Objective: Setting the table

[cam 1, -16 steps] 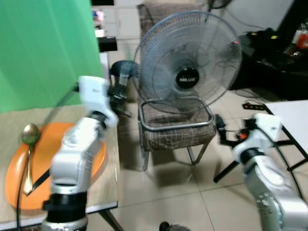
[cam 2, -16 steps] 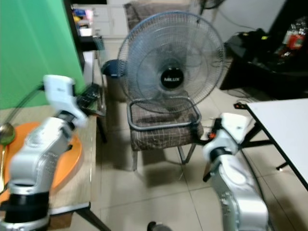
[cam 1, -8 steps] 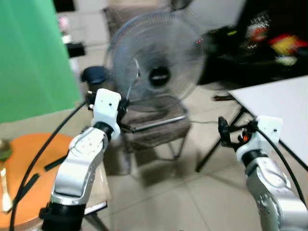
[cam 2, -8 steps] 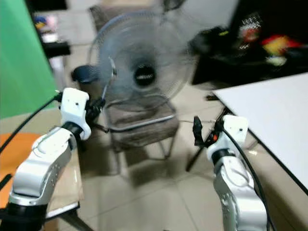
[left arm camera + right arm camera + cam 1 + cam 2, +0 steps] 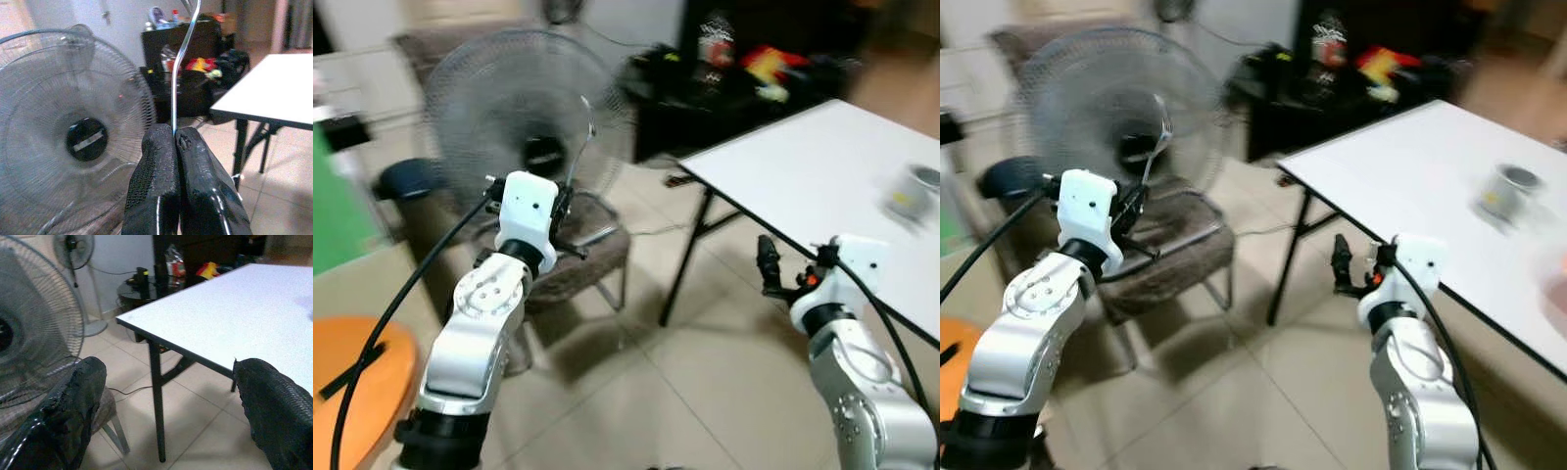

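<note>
My left gripper (image 5: 175, 141) is shut on the thin handle of a silver utensil (image 5: 182, 63). The utensil (image 5: 582, 147) sticks up in front of the fan, and its far end is cut off in the left wrist view. My right gripper (image 5: 171, 369) is open with nothing between its fingers, held at the near edge of a white table (image 5: 822, 166). A grey cup (image 5: 1506, 188) stands on that table at the right, blurred. The edge of an orange plate (image 5: 352, 382) shows at the lower left.
A large standing fan (image 5: 524, 117) faces me at the left, on a brown cushioned chair (image 5: 592, 259). A black stand with clutter (image 5: 744, 78) is at the back. Tiled floor (image 5: 646, 392) lies open between my arms.
The camera has swung right: the green screen and most of the orange plate slid off to the left, and the white table with the cup came into view. Both arms have moved a little, their grippers staying at about the same height.
</note>
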Motion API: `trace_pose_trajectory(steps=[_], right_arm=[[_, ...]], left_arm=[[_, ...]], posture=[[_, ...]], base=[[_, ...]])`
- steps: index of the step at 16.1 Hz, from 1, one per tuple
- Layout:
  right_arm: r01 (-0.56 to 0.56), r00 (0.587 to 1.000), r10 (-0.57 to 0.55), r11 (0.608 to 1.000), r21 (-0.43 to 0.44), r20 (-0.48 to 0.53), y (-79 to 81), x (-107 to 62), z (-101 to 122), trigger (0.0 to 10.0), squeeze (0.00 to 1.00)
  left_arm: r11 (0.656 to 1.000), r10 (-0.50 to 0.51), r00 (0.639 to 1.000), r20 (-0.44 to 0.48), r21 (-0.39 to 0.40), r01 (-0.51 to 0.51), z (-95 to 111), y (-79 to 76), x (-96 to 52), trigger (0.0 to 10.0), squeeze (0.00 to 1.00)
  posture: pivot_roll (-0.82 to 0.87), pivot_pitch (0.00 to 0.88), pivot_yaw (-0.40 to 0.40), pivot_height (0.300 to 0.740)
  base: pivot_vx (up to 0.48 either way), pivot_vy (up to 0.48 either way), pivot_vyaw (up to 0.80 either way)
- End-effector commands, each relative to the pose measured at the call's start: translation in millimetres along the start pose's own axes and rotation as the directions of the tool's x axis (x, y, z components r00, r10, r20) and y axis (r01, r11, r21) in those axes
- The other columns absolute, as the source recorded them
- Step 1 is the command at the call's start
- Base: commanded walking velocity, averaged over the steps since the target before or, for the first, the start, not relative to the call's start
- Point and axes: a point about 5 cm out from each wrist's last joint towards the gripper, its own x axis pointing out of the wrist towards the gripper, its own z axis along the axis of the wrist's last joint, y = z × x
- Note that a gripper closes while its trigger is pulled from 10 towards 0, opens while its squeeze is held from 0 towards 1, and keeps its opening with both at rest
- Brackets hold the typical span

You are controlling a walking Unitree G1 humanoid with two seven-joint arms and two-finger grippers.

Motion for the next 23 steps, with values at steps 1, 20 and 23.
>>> trace_pose_trajectory(steps=[1,20,23], right_arm=[[0.009,1.000,-0.009,1.000,-0.002,0.006,-1.6,-1.4,3,10.0,0.00],[-0.020,1.000,0.020,1.000,-0.013,0.014,1.4,0.0,9,10.0,0.00],[-0.029,1.000,0.029,0.999,-0.017,0.007,2.1,0.6,8,10.0,0.00]], left_arm=[[1.000,-0.013,1.000,0.028,0.017,0.013,4,-3.8,2.3,10.0,0.00],[0.994,-0.083,0.995,0.057,-0.068,0.087,-2,-11.0,2.6,10.0,0.00],[0.993,-0.094,0.994,0.057,-0.062,0.097,-3,-12.2,3.2,10.0,0.00]], posture=[[0.04,0.000,0.002,0.740],[0.03,0.000,-0.021,0.740],[0.04,0.000,-0.030,0.740]], base=[[0.000,0.000,-0.75],[0.029,0.000,-0.55],[0.315,0.000,-0.66]])
